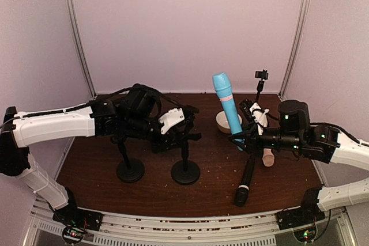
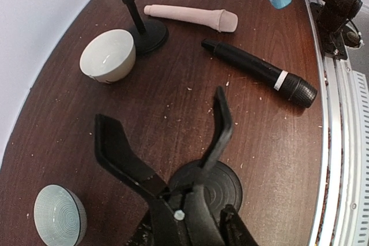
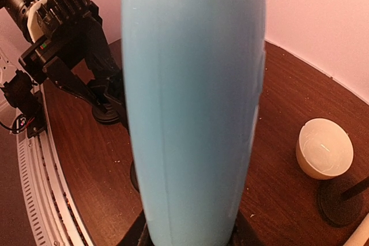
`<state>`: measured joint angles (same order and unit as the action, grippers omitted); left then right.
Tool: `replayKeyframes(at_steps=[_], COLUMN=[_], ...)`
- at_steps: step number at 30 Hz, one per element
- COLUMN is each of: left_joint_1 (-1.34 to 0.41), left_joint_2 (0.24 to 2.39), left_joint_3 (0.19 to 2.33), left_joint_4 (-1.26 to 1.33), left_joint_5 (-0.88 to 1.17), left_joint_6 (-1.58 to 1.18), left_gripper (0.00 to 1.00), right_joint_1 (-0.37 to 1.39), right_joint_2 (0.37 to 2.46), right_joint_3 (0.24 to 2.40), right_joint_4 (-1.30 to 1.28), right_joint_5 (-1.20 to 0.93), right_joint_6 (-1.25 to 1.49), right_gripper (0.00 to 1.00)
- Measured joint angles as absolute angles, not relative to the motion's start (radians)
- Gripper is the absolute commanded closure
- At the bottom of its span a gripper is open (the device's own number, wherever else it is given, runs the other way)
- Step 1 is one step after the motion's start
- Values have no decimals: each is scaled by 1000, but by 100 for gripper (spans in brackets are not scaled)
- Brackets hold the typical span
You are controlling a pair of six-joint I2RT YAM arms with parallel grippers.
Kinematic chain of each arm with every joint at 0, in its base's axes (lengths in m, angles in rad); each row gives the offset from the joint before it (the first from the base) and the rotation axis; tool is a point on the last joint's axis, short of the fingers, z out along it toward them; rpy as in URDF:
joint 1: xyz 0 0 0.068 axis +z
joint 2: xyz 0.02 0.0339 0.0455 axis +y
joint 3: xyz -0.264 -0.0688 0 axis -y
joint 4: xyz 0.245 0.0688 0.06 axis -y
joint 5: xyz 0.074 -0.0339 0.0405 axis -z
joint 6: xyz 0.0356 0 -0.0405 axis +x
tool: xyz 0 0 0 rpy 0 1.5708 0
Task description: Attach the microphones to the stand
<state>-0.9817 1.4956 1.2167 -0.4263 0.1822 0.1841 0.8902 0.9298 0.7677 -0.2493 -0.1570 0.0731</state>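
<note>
Light blue microphone (image 1: 226,105) upright, head up, right of centre, pinched low on its body by right gripper (image 1: 238,138). Black microphone (image 1: 244,182) flat on the table (image 1: 104,159) at the near right. Cream-beige microphone (image 2: 190,16) lying beside it, not touching. Left gripper (image 1: 183,132) at the forked clip (image 2: 219,125) atop a stand (image 1: 185,171), fingers drawn narrow about the clip's neck; firm hold or not, cannot tell. Second stand (image 1: 130,170) just left. White bowl (image 1: 223,123) behind the blue microphone.
</note>
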Motion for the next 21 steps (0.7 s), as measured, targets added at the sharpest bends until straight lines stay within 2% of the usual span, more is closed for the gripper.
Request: replayKeyframes(at_steps=[8, 21], left_joint_1=[-973, -949], left_joint_2=[1449, 1449], left_joint_3=[1156, 1097], left_joint_4=[-383, -283], left_joint_5=[255, 501], left_joint_6=[249, 339], left_gripper=[83, 87], right_joint_1=[890, 890], right_joint_2=[931, 1094], right_joint_3=[719, 496], right_joint_4=[-149, 302], right_joint_5=[-194, -360], right_joint_6=[34, -1], right_gripper=[87, 89])
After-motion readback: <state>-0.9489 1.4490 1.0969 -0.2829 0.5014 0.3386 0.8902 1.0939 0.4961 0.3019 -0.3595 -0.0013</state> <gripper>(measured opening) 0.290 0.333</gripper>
